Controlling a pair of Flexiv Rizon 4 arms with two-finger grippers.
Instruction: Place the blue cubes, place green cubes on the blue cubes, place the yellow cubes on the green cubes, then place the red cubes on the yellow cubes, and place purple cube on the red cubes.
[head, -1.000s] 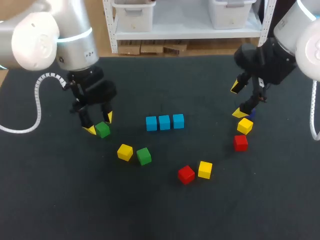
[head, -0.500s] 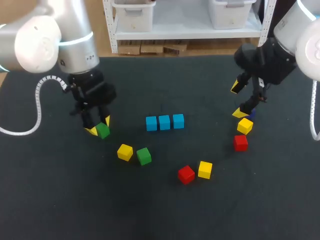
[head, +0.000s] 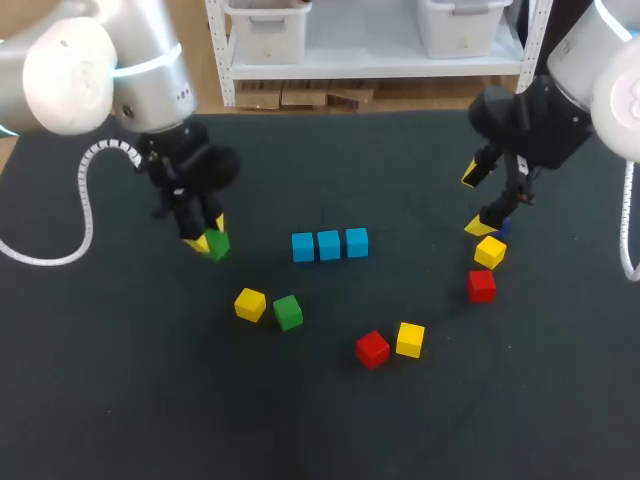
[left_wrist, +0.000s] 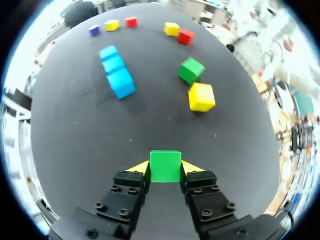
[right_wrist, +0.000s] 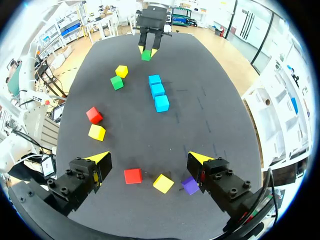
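Left of the blue row (head: 329, 244): the left gripper (head: 208, 238) pinches a green cube (head: 215, 243) between its yellow tips.
Change: since a second ago, cube and gripper have risen off the table (head: 320, 420) and shifted slightly toward the blue row.
Right gripper (head: 476, 200): fingers spread wide, unmoved, with the purple cube (right_wrist: 190, 185) just ahead of one finger.
Second green cube (head: 287, 312): on the table, untouched.
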